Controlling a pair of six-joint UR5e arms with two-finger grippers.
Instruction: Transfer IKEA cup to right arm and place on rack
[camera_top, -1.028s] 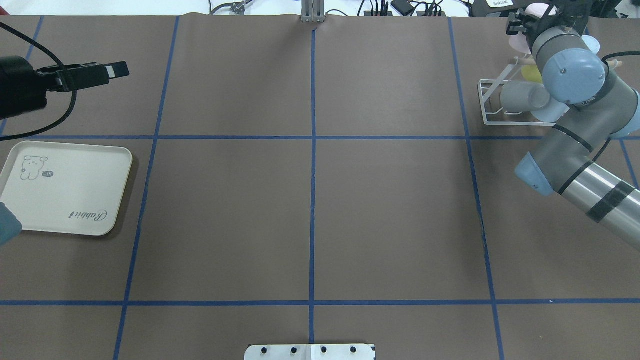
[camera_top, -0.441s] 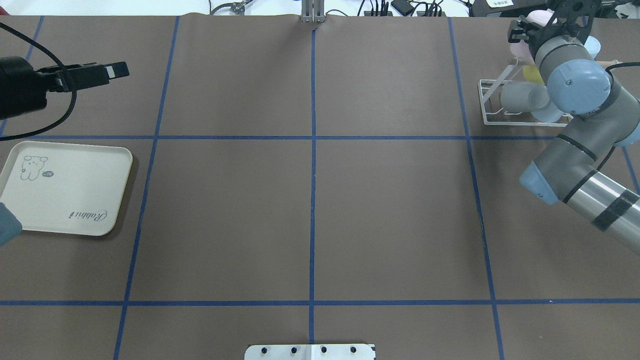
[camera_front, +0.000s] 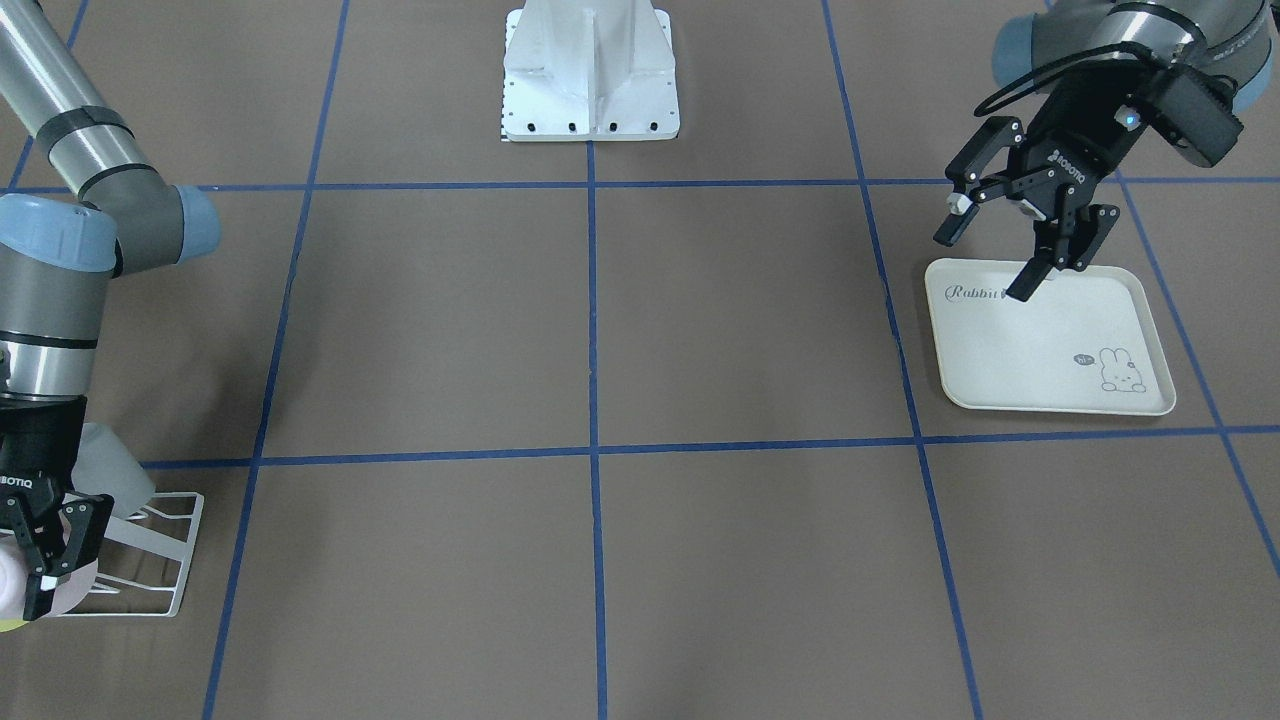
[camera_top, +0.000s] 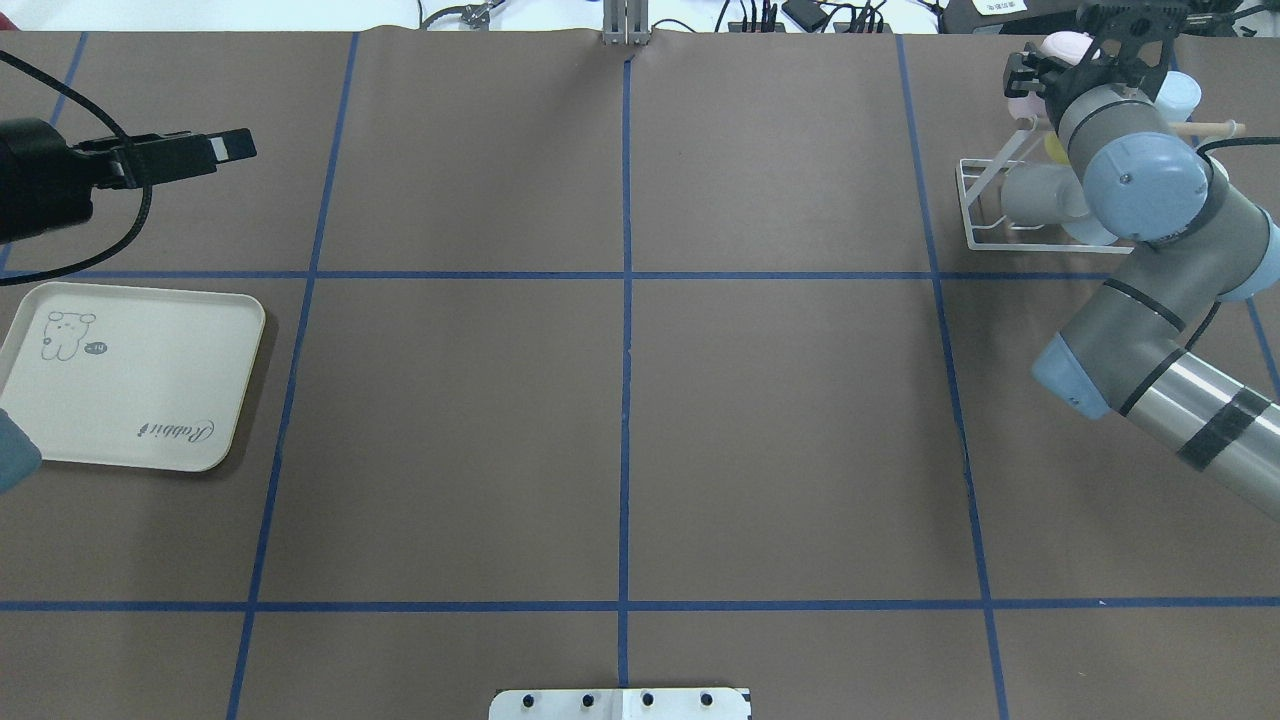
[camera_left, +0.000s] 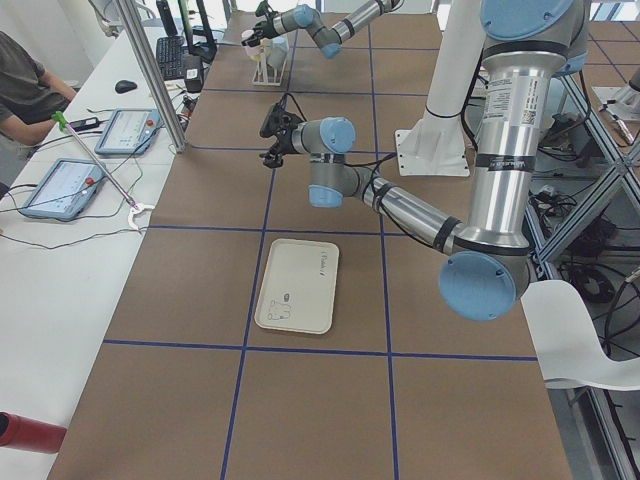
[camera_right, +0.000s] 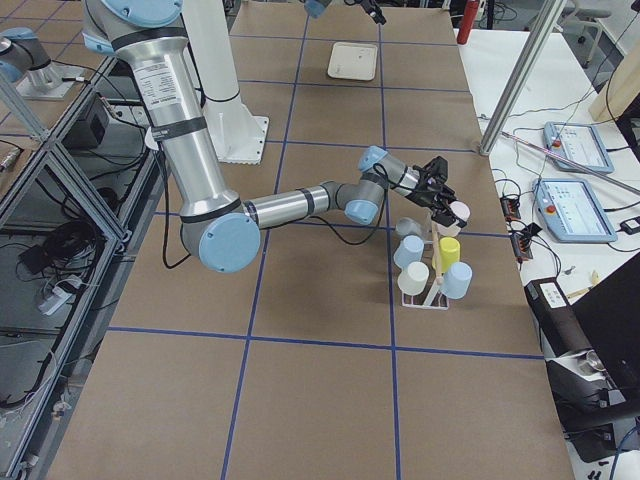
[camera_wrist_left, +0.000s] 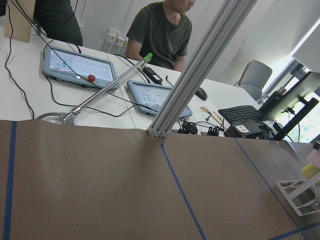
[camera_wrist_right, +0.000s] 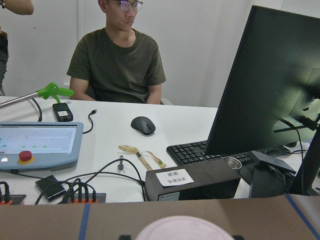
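My right gripper (camera_front: 45, 570) is shut on a pale pink cup (camera_top: 1062, 45) and holds it over the far end of the white wire rack (camera_top: 965, 205) at the table's far right. The cup's round end fills the bottom of the right wrist view (camera_wrist_right: 182, 229). It also shows beside the rack's wooden rod in the exterior right view (camera_right: 459, 212). Grey, light blue and yellow cups (camera_right: 410, 252) hang on the rack (camera_right: 425, 300). My left gripper (camera_front: 983, 262) is open and empty, in the air over the far edge of the cream tray.
The cream rabbit-print tray (camera_top: 130, 400) lies at the left side. Blue tape lines cross the brown table. The robot base (camera_front: 590, 70) stands at the middle of the near edge. Operators, tablets and a monitor sit beyond the far table edge.
My right wrist has shifted slightly over the rack with the pink cup in it. The left arm has barely moved.
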